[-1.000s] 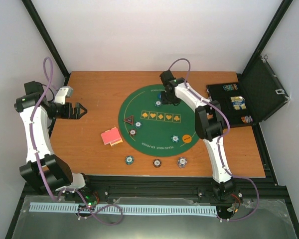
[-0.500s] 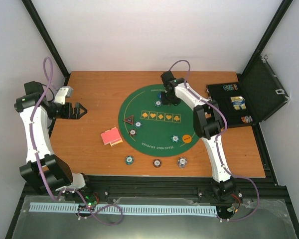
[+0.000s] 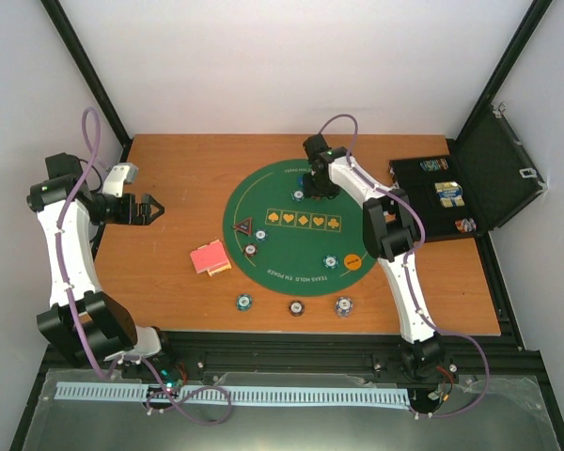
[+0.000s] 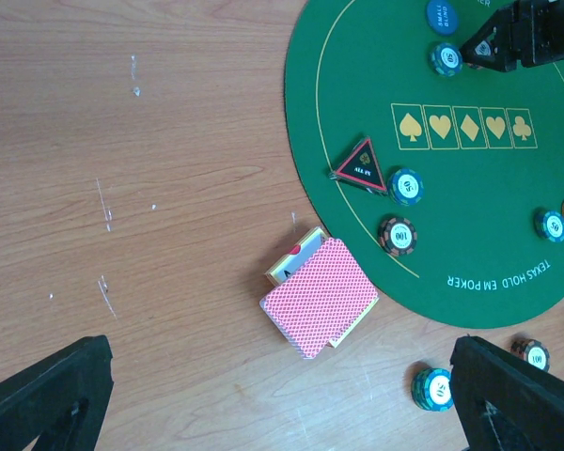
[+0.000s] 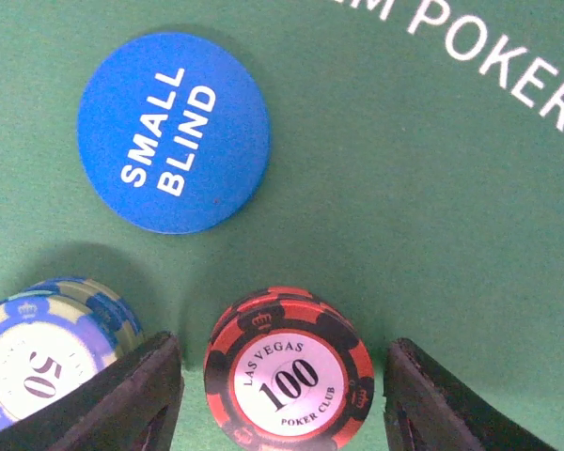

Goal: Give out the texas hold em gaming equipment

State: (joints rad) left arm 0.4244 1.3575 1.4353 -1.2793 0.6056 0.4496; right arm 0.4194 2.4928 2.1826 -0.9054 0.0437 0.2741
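1. Right end effector (image 5: 282, 349) stands open astride a red chip (image 5: 289, 376) lying on the green mat (image 5: 423, 207), below the blue button (image 5: 174, 132); neither finger touches it.
2. Left end effector (image 3: 152, 209) hangs wide open and empty at frame left.
3. Other chips (image 4: 397, 235) look dealt out around the mat; the cards (image 4: 321, 296) sit stacked left of it, and the case (image 3: 493, 174) holds more pieces.
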